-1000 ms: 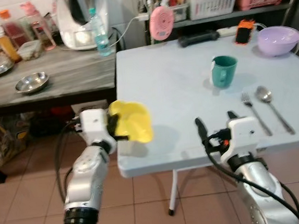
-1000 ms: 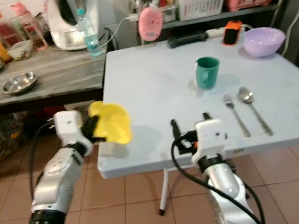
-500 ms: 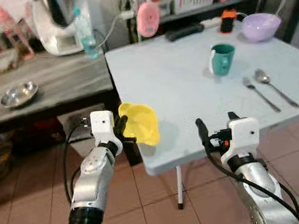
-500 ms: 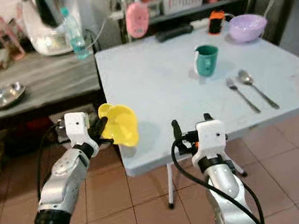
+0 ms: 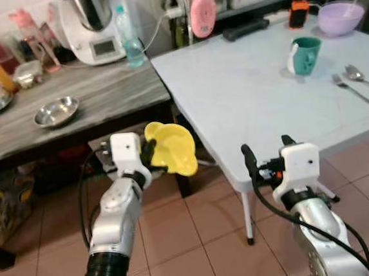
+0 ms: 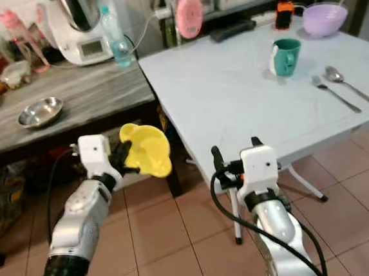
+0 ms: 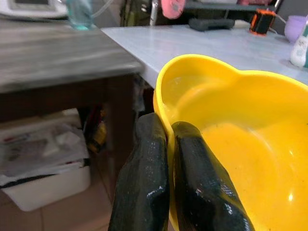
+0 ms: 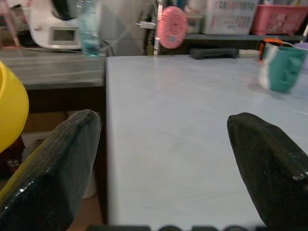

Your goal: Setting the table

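Tiled kitchen floor (image 5: 213, 239), reddish-brown, under a pale blue table (image 5: 251, 87) with a darker wooden table (image 5: 72, 106) butted against its left edge. On the blue table, toward the far right corner: a green mug (image 5: 304, 56), a lilac bowl (image 5: 342, 17) beyond it, a fork (image 5: 357, 92) and spoon (image 5: 360, 74) lying side by side near the right edge. Along the far edge, a black remote-like bar (image 5: 250, 28), an orange-and-black gadget (image 5: 301, 13) and a pink round gadget (image 5: 203, 15). On the wooden table: a steel dish (image 5: 56, 112), a water bottle (image 5: 126, 34), a white kitchen machine (image 5: 90, 23).

Left gripper (image 7: 166, 144) held out over the floor, short of the blue table's near left corner, jaws clamped together on the rim of a yellow bowl (image 5: 170, 149). Bowl tilted, carried by that thin rim alone. Right gripper (image 8: 168, 163) at the blue table's near edge, jaws wide apart, holding nothing.

Likely risks: bowl twisting or slipping out of so narrow a pinch during the move away from the blue table; bowl knocking the table corner if carried too low; landing half off the edge if let go too early.
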Robot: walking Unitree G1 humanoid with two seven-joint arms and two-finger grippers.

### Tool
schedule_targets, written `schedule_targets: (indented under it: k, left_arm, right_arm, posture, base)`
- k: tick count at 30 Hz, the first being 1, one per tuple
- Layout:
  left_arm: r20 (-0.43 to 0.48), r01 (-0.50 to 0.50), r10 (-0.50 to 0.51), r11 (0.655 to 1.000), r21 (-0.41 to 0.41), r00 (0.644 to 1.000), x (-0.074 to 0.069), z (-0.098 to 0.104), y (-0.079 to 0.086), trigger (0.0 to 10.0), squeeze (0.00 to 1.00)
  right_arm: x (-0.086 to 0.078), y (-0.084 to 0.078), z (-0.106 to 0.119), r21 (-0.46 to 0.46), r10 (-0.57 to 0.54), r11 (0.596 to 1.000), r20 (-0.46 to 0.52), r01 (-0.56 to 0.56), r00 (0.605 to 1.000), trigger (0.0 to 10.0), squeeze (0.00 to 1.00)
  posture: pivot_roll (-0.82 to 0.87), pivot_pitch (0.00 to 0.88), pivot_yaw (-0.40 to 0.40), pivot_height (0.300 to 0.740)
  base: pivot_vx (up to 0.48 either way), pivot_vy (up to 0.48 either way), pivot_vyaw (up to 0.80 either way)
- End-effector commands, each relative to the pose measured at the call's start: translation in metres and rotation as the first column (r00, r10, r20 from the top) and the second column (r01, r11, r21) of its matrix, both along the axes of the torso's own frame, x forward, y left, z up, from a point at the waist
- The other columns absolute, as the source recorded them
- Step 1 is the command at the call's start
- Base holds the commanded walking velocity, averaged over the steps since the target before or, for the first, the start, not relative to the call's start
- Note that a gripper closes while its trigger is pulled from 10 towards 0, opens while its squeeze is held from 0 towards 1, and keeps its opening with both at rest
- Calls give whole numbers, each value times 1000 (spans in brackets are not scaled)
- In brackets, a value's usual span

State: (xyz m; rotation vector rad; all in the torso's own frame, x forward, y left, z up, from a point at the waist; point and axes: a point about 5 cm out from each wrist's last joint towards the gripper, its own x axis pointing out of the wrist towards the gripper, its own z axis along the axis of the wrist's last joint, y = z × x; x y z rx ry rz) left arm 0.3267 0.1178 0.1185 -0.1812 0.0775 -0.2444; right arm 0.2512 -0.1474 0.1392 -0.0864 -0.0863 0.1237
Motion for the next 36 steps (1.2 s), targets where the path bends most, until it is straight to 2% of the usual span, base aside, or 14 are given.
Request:
schedule_targets:
  k: [1, 18, 36]
  left_arm:
    - [11, -42, 42, 999, 21, 999, 2, 2, 15, 10000, 0]
    - [8, -40, 40, 999, 21, 999, 3, 1, 12, 10000, 0]
    - [55, 28, -27, 1000, -11, 998, 0, 5, 6, 10000, 0]
  right_arm:
    - [0, 9, 4, 15, 24, 1000, 19, -24, 1000, 10000, 0]
    - [0, 6, 3, 9, 20, 1000, 16, -20, 1000, 10000, 0]
    - [1, 4, 2, 15, 19, 1000, 12, -19, 1000, 10000, 0]
  posture:
    - [-120, 0, 96, 740]
    - [-126, 0, 94, 740]
    - [-127, 0, 86, 740]
  base:
    - [0, 480, 556]
    - [0, 480, 523]
    - [0, 0, 0]
